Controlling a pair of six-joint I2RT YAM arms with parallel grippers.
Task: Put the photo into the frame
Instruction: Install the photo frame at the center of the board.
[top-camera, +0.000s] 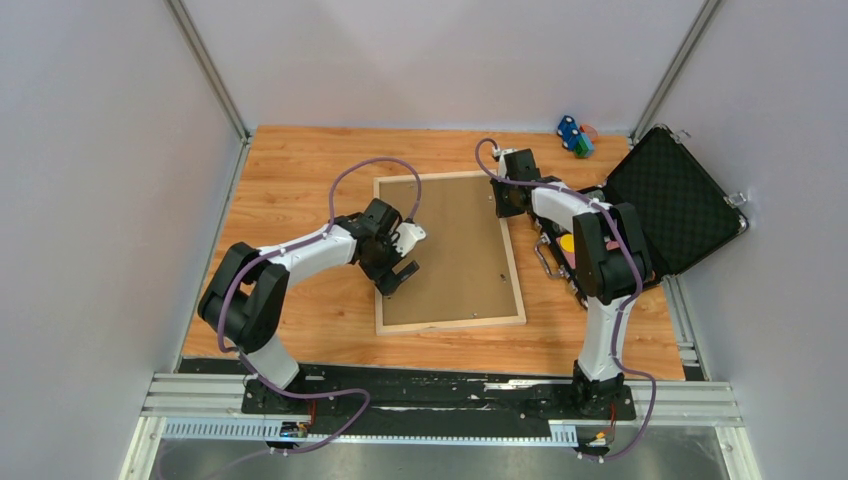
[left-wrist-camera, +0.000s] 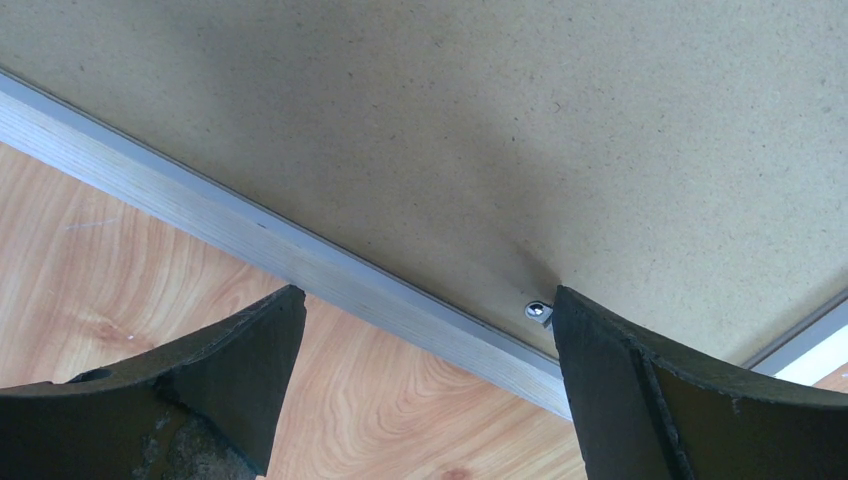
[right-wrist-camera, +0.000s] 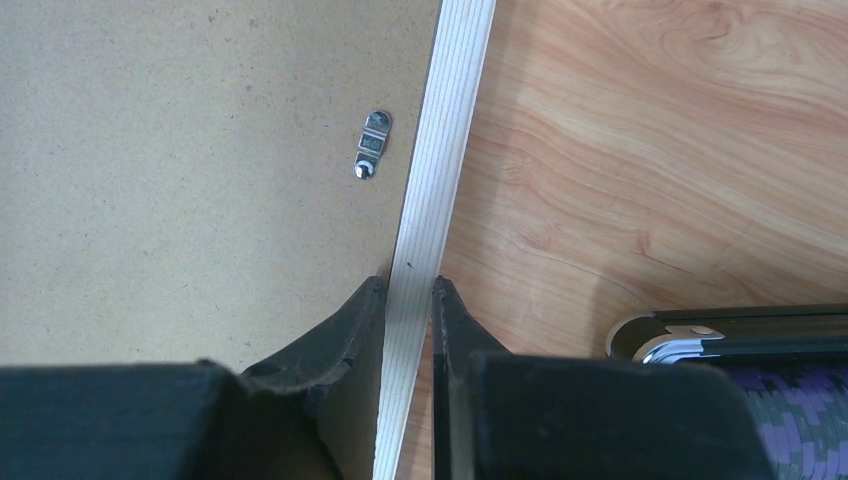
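Note:
The frame lies face down in the middle of the table, its pale wood rim around the plain brown backing board. The photo is hidden. My right gripper is at the frame's far right corner, shut on the right rim, one finger on the board side and one on the table side. A metal clip sits on the board just ahead. My left gripper is open and straddles the left rim, its right finger beside another clip.
An open black case with foam lining stands at the right, its edge close to my right gripper. Small coloured toys lie at the far back. Grey walls enclose the table on three sides.

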